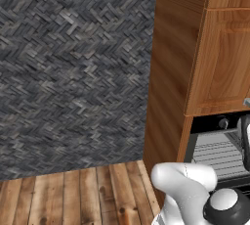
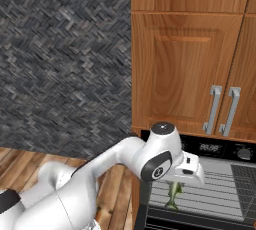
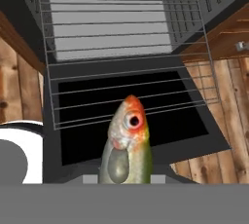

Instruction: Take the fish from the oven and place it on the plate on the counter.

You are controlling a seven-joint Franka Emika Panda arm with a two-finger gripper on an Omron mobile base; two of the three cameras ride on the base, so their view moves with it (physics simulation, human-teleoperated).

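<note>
One fish (image 2: 173, 194), hanging head-down, gripped in my fingers (image 2: 176, 183) just outside one open oven (image 2: 227, 189); I see its wire rack (image 3: 121, 57) bare.

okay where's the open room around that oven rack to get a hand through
The wire rack is bare across its whole width, bordered by the oven side walls. The open door below is bare too. It is crowded only beneath the end effector, where the gripped fish hangs above the rack.
</note>
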